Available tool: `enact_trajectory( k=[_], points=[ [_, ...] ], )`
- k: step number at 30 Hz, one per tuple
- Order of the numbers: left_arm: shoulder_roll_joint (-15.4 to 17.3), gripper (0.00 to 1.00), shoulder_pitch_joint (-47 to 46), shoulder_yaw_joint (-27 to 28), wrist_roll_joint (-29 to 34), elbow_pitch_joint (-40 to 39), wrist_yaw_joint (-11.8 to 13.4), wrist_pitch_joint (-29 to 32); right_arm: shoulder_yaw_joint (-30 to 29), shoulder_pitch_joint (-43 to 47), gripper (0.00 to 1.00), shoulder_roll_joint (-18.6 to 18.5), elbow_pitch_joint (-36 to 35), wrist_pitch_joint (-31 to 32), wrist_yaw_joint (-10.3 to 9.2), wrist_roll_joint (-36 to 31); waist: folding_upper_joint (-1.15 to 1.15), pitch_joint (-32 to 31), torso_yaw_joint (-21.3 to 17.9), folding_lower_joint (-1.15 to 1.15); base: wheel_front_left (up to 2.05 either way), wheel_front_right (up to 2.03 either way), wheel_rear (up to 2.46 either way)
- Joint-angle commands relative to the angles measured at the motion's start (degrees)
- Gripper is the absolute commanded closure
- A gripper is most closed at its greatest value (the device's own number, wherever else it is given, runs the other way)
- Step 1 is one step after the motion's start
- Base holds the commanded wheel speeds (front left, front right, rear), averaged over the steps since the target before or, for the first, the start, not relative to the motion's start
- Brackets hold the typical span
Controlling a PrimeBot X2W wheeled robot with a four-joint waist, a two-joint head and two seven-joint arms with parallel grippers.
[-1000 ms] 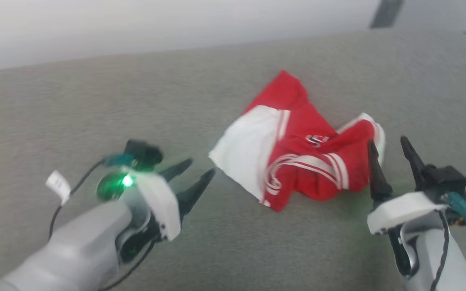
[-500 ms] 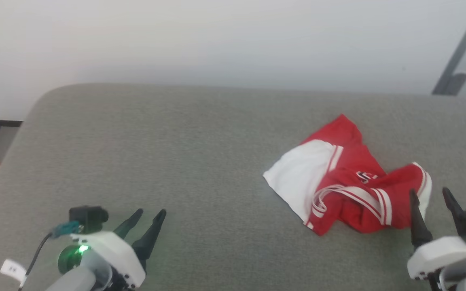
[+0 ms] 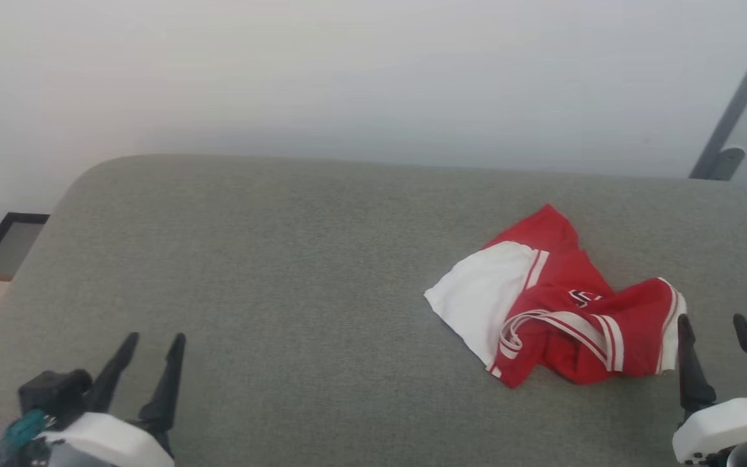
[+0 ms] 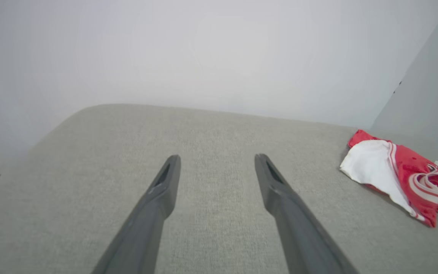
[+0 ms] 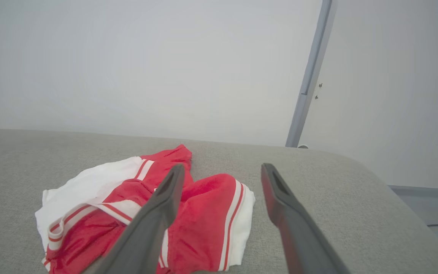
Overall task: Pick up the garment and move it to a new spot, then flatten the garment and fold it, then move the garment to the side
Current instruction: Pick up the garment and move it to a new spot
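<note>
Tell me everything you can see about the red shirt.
The garment is a red short-sleeved shirt of soft fabric, with white sleeve ends, red-and-white striped trim and a small emblem. It lies crumpled in a heap on the right part of the grey cushioned surface. The open right gripper stands close beside its right edge, apparently not touching it.

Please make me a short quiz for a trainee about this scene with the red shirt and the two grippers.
1. Fill in: the left gripper and the right gripper are both ___ and hold nothing.
2. Which one is nearer the shirt? A) left B) right
3. True or false: the shirt is neatly folded.
Key: 1 open; 2 B; 3 false, it lies crumpled.
</note>
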Motion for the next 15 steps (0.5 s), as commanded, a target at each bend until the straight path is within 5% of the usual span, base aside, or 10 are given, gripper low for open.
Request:
enact_trajectory(
  k=[1,7,15],
  points=[
    [-0.7,0.0,1.7,2.6,2.9,-2.2,0.3,-0.3,0.1,0.0,0.0,-0.2,-0.8,0.0,-0.01,0.7,0.0,0.1,-0.8,0.0,0.0,0.0,0.0],
    [-4.4,0.0,6.6,10.8,10.6,-8.6,-1.1,-0.3,-0.2,-0.6,0.0,1.0,-3.4,-0.4,-0.01,1.1,0.0,0.3,-2.6,0.0,0.0,0.0,0.0],
    [-8.3,0.0,8.8,14.1,14.3,-7.9,-2.8,-0.3,-0.1,0.4,0.0,1.9,-3.5,-0.9,-0.01,0.6,0.0,0.6,-3.6,0.0,0.0,0.0,0.0]
  ],
)
